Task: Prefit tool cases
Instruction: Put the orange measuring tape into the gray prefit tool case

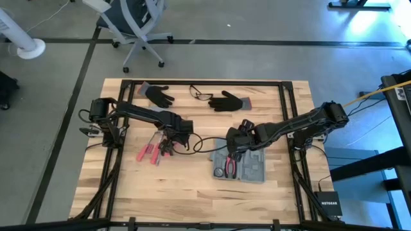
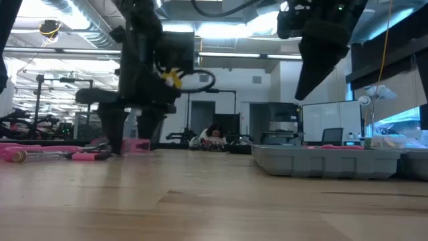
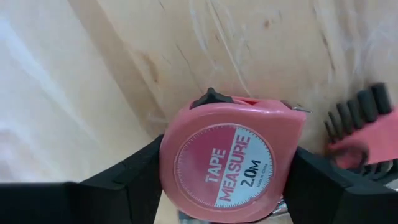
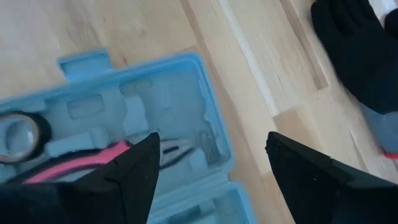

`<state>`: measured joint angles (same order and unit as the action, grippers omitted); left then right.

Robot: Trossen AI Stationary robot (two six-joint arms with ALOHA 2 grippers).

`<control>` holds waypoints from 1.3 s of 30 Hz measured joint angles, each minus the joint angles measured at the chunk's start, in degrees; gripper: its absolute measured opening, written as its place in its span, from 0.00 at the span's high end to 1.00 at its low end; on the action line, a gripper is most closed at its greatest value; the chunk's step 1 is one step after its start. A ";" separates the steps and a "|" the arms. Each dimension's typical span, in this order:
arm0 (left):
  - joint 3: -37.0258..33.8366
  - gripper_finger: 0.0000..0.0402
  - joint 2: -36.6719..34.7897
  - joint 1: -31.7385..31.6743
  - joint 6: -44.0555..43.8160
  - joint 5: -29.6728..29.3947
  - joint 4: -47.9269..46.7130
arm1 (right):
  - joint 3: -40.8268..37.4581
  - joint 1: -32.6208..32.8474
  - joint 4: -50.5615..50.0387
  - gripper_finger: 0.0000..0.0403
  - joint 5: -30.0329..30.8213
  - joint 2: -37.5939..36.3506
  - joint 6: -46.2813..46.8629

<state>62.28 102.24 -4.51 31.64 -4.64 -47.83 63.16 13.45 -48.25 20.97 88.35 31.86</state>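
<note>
1. Tape measure: pink casing, white face label crossed by a pink band, lettering in both colours.
2. Tool case: pale blue (grey-blue from the high view), holding pliers with pink handles.
3. Gloves: black.
4. Table: light wood.

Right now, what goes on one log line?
left gripper: around pink round tape measure | right gripper: open above open blue plastic tool case

Wooden table with open tool case, pink tools, gloves, glasses.
</note>
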 joint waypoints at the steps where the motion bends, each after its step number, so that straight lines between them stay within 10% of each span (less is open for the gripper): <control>1: 1.06 0.37 0.00 0.22 -0.06 0.04 -0.35 | 0.29 0.00 -1.61 0.30 0.12 -0.11 0.00; 20: 11.93 0.37 0.87 2.21 -26.10 11.08 33.55 | 4.85 0.02 -19.96 0.30 6.17 -20.36 7.30; 39: 30.97 0.37 18.89 5.75 -30.38 8.84 29.60 | 4.76 0.02 -22.48 0.30 3.41 -20.98 7.30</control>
<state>93.25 121.12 1.23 1.26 4.20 -18.23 67.92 13.47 -70.73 24.39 67.37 39.16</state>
